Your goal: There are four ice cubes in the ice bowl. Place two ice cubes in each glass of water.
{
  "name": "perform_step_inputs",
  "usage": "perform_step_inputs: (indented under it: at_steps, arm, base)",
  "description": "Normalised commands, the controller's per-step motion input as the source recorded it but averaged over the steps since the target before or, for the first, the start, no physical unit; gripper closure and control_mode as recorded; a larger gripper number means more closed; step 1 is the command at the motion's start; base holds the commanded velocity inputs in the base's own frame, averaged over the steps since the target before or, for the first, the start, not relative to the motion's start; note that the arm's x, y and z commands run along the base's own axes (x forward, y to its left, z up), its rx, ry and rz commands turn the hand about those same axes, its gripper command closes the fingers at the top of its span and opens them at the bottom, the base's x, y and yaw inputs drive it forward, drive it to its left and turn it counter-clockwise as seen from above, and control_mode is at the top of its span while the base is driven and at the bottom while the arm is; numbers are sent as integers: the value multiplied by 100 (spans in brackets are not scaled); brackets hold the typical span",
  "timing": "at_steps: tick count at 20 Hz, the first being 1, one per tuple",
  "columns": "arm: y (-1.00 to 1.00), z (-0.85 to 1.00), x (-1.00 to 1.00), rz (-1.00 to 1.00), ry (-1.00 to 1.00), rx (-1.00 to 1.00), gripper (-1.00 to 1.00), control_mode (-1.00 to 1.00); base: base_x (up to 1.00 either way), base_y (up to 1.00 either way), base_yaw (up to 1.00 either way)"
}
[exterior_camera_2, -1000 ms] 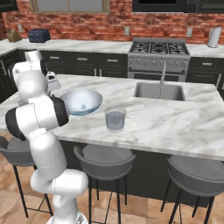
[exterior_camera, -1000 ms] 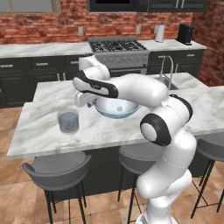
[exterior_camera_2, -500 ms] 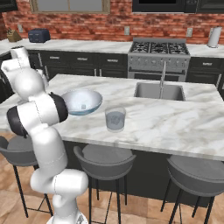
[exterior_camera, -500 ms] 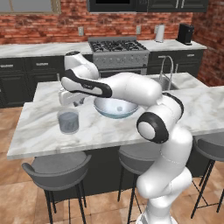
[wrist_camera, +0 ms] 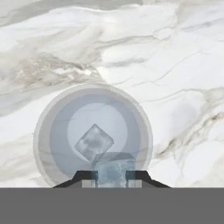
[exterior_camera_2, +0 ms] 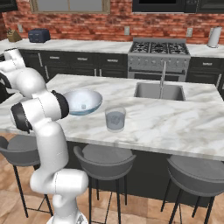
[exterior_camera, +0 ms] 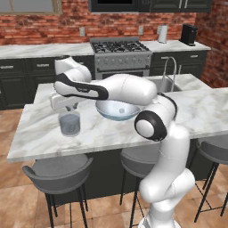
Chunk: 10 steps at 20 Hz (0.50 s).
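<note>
In the hand view my gripper [wrist_camera: 112,176] is shut on an ice cube [wrist_camera: 113,169], pale and translucent, held right above a glass of water [wrist_camera: 43,131]. A second ice cube [wrist_camera: 93,142] lies tilted in that glass's water. From the left base camera, the same glass [exterior_camera: 70,123] stands left of the ice bowl [exterior_camera: 111,115], with my gripper [exterior_camera: 67,107] just over it. One ice cube [exterior_camera: 121,110] rests in the bowl. In the right base view the bowl [exterior_camera_2: 94,94] holds that ice cube [exterior_camera_2: 83,106], and the other glass of water [exterior_camera_2: 115,119] stands to its right.
The things stand on a marble island counter [exterior_camera: 200,111] with a sink [exterior_camera_2: 158,91] and faucet [exterior_camera_2: 163,74] at its far side. Stools [exterior_camera: 58,171] line the near edge. A stove [exterior_camera: 120,46] sits on the back counter.
My arm has swung left from above the ice bowl to above the left glass, carrying the ice cube. The gripper has stayed shut on it.
</note>
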Motion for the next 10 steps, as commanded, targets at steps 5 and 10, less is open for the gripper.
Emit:
perform_step_inputs:
  at_steps: [5,10]
  arm:
    - [0,0,0,-10,0,0,100,-100]
    - [8,-1,2,-10,0,3,100,-100]
  base:
    - [0,0,0]
    - [0,0,0]
